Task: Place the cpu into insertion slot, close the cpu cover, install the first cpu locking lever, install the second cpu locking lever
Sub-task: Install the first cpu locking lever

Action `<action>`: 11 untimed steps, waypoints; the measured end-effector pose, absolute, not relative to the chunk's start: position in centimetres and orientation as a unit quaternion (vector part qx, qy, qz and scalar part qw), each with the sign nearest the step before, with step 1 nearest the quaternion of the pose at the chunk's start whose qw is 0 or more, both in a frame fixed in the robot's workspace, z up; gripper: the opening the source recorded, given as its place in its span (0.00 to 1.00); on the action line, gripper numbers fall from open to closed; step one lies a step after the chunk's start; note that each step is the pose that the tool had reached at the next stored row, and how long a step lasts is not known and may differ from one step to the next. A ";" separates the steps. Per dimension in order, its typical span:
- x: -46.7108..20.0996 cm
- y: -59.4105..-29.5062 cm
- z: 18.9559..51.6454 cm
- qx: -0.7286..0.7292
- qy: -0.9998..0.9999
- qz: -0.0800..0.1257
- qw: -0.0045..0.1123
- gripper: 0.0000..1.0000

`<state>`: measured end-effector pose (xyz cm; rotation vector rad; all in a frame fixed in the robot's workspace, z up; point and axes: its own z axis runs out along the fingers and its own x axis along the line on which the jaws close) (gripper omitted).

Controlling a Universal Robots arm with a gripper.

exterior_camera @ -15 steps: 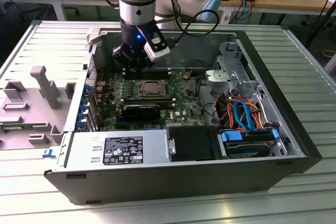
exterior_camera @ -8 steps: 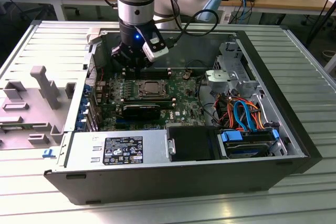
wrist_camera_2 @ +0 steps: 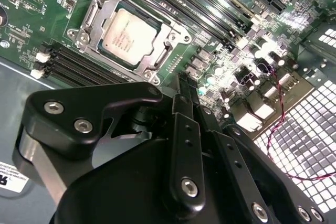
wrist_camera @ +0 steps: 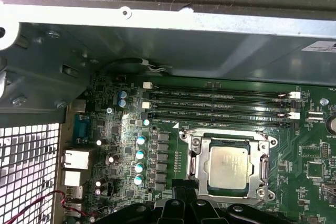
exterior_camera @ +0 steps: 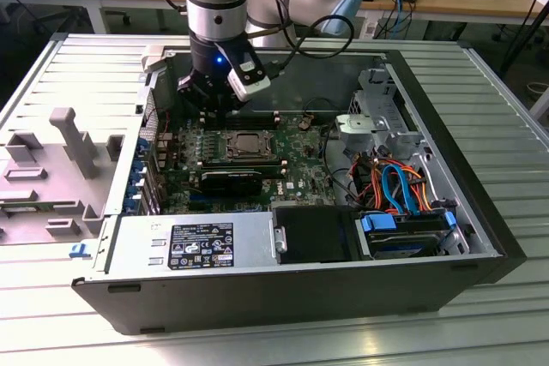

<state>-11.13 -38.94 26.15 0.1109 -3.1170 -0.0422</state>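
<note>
The cpu, a silvery square chip, lies in the insertion slot on the green board. The cpu cover is down flat around it, its window framing the chip. Thin lever rods lie along the socket's sides; whether they are latched I cannot tell. My gripper hovers just beside the socket, apart from it. Its black fingers meet at the tips, shut and holding nothing.
Long black memory slots run next to the socket. A perforated metal wall with a red wire is close to the gripper. In the exterior view, the case rim, a power supply and coloured cables surround the board.
</note>
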 end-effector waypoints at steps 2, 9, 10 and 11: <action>-11.3 -38.9 26.1 0.036 -0.999 -0.014 0.011 0.11; -11.6 -38.9 26.1 0.036 -0.999 -0.014 0.011 0.11; -11.6 -38.9 26.1 0.036 -0.999 -0.014 0.011 0.11; -11.6 -38.9 26.1 0.036 -0.999 -0.014 0.011 0.11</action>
